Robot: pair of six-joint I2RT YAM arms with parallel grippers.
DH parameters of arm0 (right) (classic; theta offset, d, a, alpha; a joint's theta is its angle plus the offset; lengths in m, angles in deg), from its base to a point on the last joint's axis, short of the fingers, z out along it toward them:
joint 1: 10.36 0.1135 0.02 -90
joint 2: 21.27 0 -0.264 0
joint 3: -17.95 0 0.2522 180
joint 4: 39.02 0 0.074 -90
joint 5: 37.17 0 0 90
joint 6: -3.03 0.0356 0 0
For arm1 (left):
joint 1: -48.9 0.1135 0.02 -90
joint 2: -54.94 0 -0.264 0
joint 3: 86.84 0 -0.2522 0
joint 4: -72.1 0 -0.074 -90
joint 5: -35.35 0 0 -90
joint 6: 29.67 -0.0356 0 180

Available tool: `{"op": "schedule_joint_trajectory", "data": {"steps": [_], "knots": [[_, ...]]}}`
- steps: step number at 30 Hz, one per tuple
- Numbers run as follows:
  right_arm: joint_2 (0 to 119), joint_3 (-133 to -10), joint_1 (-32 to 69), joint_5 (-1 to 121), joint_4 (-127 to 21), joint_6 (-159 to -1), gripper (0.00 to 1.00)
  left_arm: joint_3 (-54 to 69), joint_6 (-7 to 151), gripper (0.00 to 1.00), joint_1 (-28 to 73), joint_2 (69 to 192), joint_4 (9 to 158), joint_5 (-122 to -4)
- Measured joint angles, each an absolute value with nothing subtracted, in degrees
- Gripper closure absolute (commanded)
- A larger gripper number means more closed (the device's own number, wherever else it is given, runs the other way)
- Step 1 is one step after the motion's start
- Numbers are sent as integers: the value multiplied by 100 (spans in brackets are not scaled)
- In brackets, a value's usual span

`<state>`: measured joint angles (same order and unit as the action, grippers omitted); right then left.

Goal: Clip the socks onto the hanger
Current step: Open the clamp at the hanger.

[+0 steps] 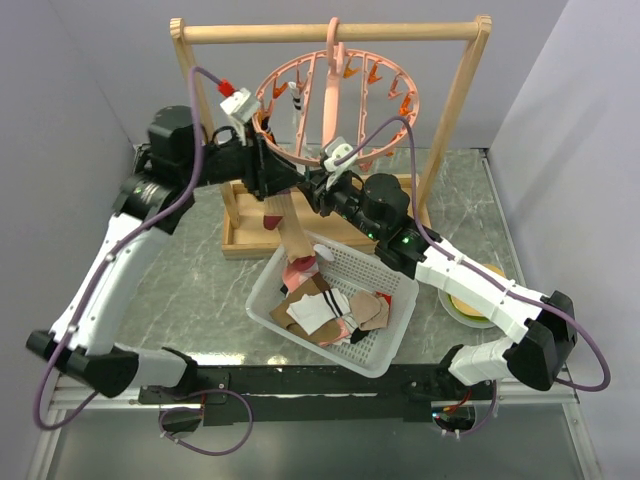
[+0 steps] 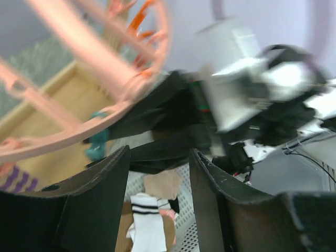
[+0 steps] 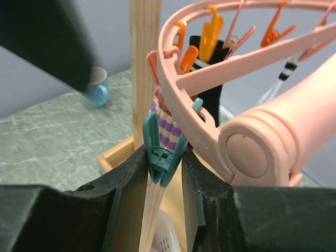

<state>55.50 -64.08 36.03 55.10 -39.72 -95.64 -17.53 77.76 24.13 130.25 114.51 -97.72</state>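
Observation:
The salmon-pink ring hanger [image 1: 335, 100] hangs by its hook from the wooden rack. My right gripper [image 3: 163, 163] is shut on a teal clip [image 3: 157, 142] under the ring's near rim. Behind that clip hangs a purple-and-cream striped sock [image 3: 168, 128], whose tan length [image 1: 295, 235] hangs down towards the basket. Just to the left, my left gripper [image 2: 160, 157] is open with nothing between its fingers. Past it show the teal clip [image 2: 97, 142] and the basket's socks, among them a white one with black stripes [image 2: 147, 220]. Both grippers meet under the ring [image 1: 300, 187].
A white mesh basket [image 1: 262, 300] with several loose socks [image 1: 325, 310] sits in front of the wooden rack [image 1: 330, 33] and its tray base [image 1: 245, 245]. A black sock [image 3: 207, 73] and a striped one [image 1: 297, 100] hang clipped on the ring. A blue cup [image 3: 98, 89] stands behind.

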Motion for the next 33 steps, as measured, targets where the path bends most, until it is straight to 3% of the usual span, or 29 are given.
{"op": "schedule_joint_trajectory", "data": {"steps": [10, 26, 29, 33], "knots": [[5546, -6408, 3605, 5354, -4064, -9518, 97, -1186, 7778, 48, 2417, 13233, 11698, -8790], [5546, -6430, 3612, 5444, -4086, -9306, 95, -1191, 8065, 50, 2417, 13294, 11276, -8561], [5546, -6473, 3612, 5477, -4149, -9276, 94, -1191, 8080, 48, 2417, 13359, 11221, -8559], [5548, -6526, 3616, 5534, -4215, -9241, 94, -1193, 8063, 37, 2417, 13475, 11204, -8515]]}}
